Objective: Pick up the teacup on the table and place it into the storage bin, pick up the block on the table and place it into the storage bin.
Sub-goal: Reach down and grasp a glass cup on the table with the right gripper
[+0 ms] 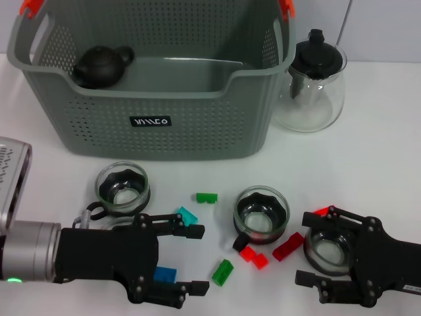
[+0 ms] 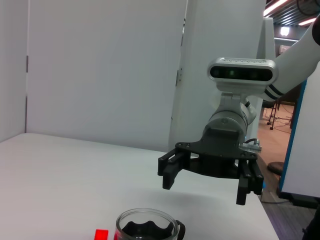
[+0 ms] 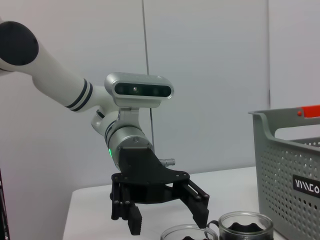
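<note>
Basically, head view first: grey storage bin [image 1: 151, 99] at the back of the white tabletop [image 1: 381, 151], black teapot [image 1: 102, 64] already inside, glass pitcher [image 1: 314, 82] just beside it. Four glass teacups out front: one [image 1: 123, 187] near the bin, one [image 1: 262, 212] mostly hidden under the left gripper, one in the middle, one [image 1: 327, 245] right under the right gripper [image 1: 332, 253]. Little blocks scattered between them, blue block [image 1: 164, 274] sitting between the left gripper [image 1: 181, 260] jaws. Both sets of jaws spread wide, gripping nothing, probably lined up for grabs.

Left wrist view: right gripper [image 2: 202, 182] hanging spread above the tabletop.

Right wrist view: left gripper [image 3: 167, 222] spread too, bin [image 3: 290, 185] off to the side.
</note>
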Robot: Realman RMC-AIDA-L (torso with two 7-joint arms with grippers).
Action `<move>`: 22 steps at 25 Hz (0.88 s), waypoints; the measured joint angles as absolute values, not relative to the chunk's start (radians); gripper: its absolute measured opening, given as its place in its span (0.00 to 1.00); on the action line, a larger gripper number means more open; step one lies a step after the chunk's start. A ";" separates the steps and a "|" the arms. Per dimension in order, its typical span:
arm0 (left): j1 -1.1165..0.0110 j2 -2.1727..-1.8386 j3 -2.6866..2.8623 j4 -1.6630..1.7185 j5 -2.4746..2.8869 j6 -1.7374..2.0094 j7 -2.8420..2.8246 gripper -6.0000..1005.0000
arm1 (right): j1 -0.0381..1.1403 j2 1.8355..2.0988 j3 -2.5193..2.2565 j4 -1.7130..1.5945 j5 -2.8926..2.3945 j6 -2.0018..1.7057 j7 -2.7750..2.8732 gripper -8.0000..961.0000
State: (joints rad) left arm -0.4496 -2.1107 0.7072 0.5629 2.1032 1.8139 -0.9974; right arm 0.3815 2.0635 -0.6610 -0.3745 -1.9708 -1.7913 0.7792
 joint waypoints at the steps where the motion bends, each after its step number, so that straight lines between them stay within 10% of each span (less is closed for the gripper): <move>1: -0.449 -2.111 0.707 0.563 2.103 1.814 -0.997 0.82 | 0.382 2.063 -0.660 -0.374 -1.971 -1.791 0.779 0.93; 22: -0.276 -2.050 0.359 0.744 2.157 2.029 -1.053 0.82 | 0.473 2.099 -0.728 -0.876 -2.124 -1.932 1.454 0.91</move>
State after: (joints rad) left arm -0.2761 -2.0504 0.3594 0.7437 2.1572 2.0293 -1.0534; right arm 0.4731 2.0995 -0.7275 -0.8760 -2.1236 -1.9317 1.4537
